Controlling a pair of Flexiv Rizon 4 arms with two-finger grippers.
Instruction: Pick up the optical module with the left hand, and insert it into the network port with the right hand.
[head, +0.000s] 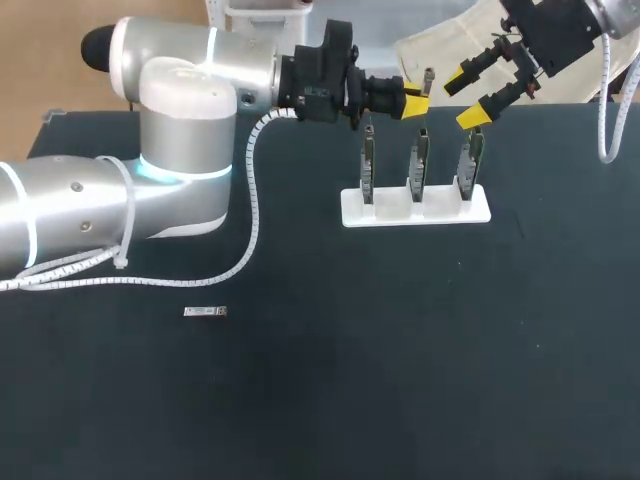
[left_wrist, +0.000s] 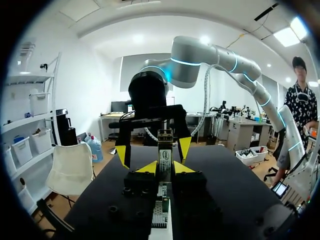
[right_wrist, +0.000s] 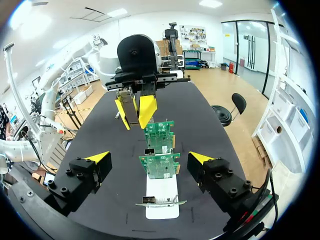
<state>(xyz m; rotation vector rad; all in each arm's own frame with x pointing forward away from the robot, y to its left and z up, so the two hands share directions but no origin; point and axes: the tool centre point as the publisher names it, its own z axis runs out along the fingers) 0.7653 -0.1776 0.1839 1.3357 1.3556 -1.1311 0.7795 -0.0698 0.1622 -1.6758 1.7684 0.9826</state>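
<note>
Optical module (left_wrist: 164, 161) in grip of left tool (head: 417, 100) (right tool (head: 468, 94) agape); three boards (head: 420, 165)

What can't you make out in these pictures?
Head view: ports on the boards too small to see.
Left wrist view: left gripper and its module hide most of the boards.
Head view: small part on the table too small to identify.

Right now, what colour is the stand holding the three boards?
The stand is white, best seen in the head view.
</note>
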